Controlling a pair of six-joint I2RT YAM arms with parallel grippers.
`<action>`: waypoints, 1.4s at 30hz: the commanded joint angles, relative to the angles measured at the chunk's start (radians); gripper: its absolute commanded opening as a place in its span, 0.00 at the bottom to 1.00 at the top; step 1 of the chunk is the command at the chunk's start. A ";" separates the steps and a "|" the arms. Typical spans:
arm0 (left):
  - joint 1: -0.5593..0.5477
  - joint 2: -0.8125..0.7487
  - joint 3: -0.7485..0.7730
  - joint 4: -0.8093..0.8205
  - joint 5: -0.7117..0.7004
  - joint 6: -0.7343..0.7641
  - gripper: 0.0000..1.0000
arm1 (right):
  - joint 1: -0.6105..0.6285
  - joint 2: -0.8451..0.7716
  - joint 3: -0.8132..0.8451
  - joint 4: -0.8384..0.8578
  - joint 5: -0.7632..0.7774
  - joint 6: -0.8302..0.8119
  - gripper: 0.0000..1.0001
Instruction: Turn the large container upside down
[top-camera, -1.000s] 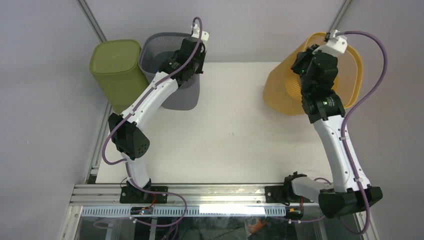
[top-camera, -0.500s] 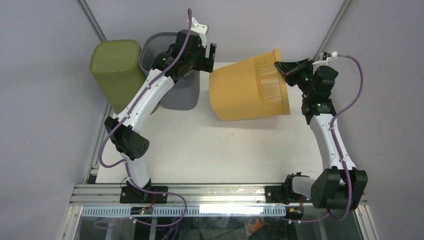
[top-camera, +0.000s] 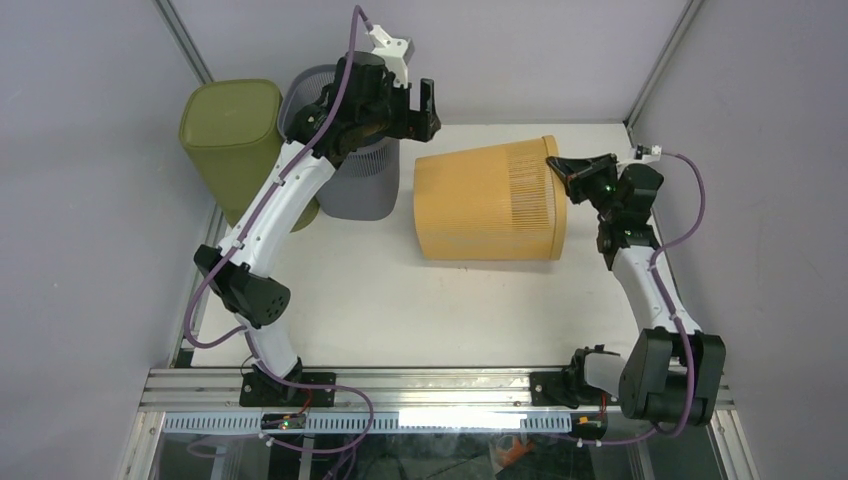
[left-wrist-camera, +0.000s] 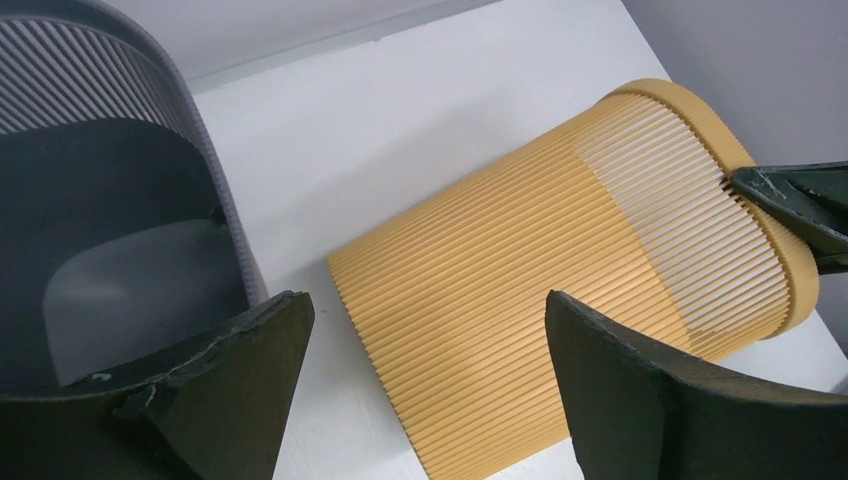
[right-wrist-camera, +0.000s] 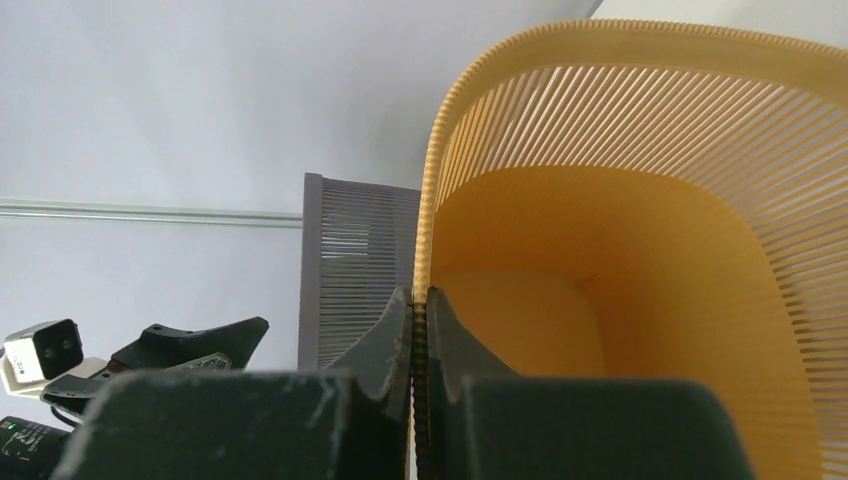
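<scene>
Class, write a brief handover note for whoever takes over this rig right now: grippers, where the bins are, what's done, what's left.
Right gripper: shut on the yellow basket rim.
Left gripper: open, empty, raised beside the grey bin.
Basket lies on its side on the table, opening toward the right arm; green bin stands far left.
Done: tipped onto its side. Left: roll on until the rim faces down, then release.
</scene>
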 joint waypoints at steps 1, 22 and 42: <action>-0.002 -0.062 -0.040 0.025 0.097 -0.072 0.90 | 0.000 -0.086 0.062 -0.118 0.000 -0.123 0.00; -0.034 -0.208 -0.476 0.125 0.165 -0.320 0.91 | 0.018 -0.076 0.394 -0.898 0.220 -0.837 0.65; -0.029 -0.159 -0.557 0.192 0.236 -0.388 0.92 | 0.090 -0.039 0.480 -1.037 0.328 -0.940 0.64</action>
